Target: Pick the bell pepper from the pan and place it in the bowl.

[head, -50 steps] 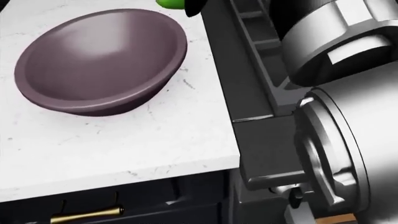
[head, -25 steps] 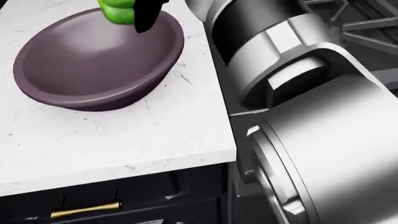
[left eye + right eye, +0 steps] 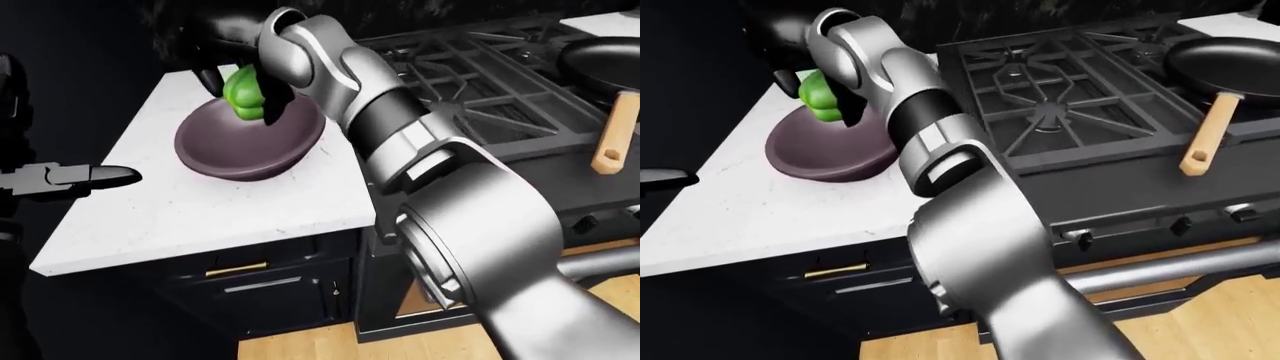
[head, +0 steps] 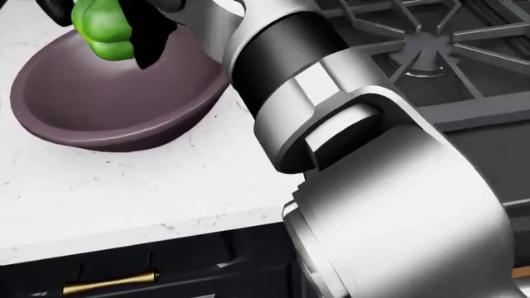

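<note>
The right robot hand (image 3: 235,64), its black fingers closed round the green bell pepper (image 3: 243,93), holds it just above the hollow of the dark purple bowl (image 3: 250,140), which stands on the white marbled table (image 3: 200,217) beside the black stove (image 3: 1070,97). The left robot hand (image 3: 70,178) hovers at the left-eye view's left edge, well apart from the bowl; whether its fingers are apart or together cannot be told. The black pan (image 3: 1225,60), with its wooden handle (image 3: 1206,135), sits on the stove at the right-eye view's upper right.
</note>
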Tool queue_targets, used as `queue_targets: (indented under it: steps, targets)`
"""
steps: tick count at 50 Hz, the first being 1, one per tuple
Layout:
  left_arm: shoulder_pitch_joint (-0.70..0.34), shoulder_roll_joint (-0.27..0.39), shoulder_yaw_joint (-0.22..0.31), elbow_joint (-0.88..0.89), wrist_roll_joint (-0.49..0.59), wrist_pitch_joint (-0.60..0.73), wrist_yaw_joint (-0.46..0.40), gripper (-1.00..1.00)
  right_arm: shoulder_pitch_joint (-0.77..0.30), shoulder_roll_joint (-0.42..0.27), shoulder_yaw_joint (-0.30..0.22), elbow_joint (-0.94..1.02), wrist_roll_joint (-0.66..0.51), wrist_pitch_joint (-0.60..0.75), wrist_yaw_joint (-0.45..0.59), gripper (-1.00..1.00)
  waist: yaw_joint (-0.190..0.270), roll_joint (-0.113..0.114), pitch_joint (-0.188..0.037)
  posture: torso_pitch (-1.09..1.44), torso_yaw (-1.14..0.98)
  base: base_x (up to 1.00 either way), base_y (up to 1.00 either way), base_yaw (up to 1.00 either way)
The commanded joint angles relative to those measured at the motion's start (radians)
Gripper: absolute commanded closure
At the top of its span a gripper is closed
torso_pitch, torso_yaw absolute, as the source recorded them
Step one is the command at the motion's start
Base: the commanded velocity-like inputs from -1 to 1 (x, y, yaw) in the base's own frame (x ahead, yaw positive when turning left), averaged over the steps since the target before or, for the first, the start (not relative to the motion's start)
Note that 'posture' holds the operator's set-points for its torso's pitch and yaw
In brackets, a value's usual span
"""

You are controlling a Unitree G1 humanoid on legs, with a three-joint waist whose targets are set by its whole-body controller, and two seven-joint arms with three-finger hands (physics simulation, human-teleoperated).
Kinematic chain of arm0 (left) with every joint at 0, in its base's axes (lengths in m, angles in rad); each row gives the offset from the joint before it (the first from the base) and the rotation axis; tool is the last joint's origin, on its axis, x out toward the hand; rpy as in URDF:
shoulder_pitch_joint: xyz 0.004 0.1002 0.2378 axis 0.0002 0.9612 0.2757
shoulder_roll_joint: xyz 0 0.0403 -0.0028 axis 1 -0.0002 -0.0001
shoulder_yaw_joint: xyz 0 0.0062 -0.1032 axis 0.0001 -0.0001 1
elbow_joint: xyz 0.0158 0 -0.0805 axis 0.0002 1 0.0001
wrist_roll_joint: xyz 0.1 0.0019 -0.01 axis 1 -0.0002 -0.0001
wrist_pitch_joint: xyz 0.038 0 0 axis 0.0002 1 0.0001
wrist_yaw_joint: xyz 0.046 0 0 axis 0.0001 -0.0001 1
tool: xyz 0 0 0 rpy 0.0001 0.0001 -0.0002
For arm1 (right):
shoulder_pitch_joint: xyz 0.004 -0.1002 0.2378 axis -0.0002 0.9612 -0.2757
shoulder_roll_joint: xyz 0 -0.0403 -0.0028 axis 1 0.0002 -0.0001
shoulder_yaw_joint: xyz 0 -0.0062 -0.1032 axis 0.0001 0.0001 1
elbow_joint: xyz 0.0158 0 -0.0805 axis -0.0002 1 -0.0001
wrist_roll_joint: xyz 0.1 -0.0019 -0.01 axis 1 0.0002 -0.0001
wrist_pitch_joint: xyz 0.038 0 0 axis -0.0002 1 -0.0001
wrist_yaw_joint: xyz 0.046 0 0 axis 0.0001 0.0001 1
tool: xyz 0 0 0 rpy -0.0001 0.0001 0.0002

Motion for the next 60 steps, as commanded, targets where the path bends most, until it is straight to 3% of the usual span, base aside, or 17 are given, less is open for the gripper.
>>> queue_targets:
  steps: [1, 6, 15, 18, 21, 24, 37, 52, 60]
  targets:
    - [-0.019, 0.020, 0.017, -0.023, 0.001, -0.026, 0.004, -1.00, -0.035, -0.006, -0.005, -0.043, 0.006, -0.005, -0.026, 1.00, 0.000, 0.010, -0.028, 0.00, 0.00, 0.00, 0.00, 0.00]
    - [-0.017, 0.019, 0.016, -0.021, 0.003, -0.028, 0.003, -1.00, -0.028, -0.002, 0.000, -0.043, -0.006, -0.010, -0.031, 0.98, 0.000, 0.010, -0.029, 0.00, 0.00, 0.00, 0.00, 0.00]
    - [-0.015, 0.018, 0.020, -0.022, 0.003, -0.028, 0.000, -1.00, -0.016, -0.001, 0.002, -0.042, -0.024, -0.014, -0.036, 0.71, 0.000, 0.010, -0.029, 0.00, 0.00, 0.00, 0.00, 0.00]
    - [-0.015, 0.020, 0.022, -0.025, 0.001, -0.025, 0.001, -1.00, -0.014, -0.002, 0.001, -0.042, -0.026, -0.017, -0.037, 0.47, 0.000, 0.010, -0.029, 0.00, 0.00, 0.00, 0.00, 0.00]
    - [-0.015, 0.021, 0.023, -0.026, 0.000, -0.023, 0.002, -1.00, -0.012, -0.007, -0.001, -0.042, -0.026, -0.019, -0.035, 0.01, -0.001, 0.010, -0.028, 0.00, 0.00, 0.00, 0.00, 0.00]
    - [-0.014, 0.020, 0.022, -0.025, 0.002, -0.025, 0.002, -1.00, -0.012, -0.009, -0.003, -0.042, -0.026, -0.019, -0.029, -0.10, -0.001, 0.010, -0.028, 0.00, 0.00, 0.00, 0.00, 0.00]
    - [-0.015, 0.021, 0.023, -0.017, 0.004, -0.029, 0.000, -1.00, -0.007, -0.013, -0.006, -0.044, -0.018, -0.021, 0.025, -0.33, -0.001, 0.010, -0.029, 0.00, 0.00, 0.00, 0.00, 0.00]
    - [-0.018, 0.025, 0.024, -0.023, 0.000, -0.021, 0.003, -1.00, -0.045, -0.035, -0.008, -0.046, -0.016, -0.025, 0.052, -0.26, -0.001, 0.010, -0.028, 0.00, 0.00, 0.00, 0.00, 0.00]
    - [-0.020, 0.026, 0.021, -0.023, -0.001, -0.021, 0.005, -1.00, -0.052, -0.085, 0.001, -0.048, -0.039, -0.032, 0.126, -0.44, -0.001, 0.008, -0.026, 0.00, 0.00, 0.00, 0.00, 0.00]
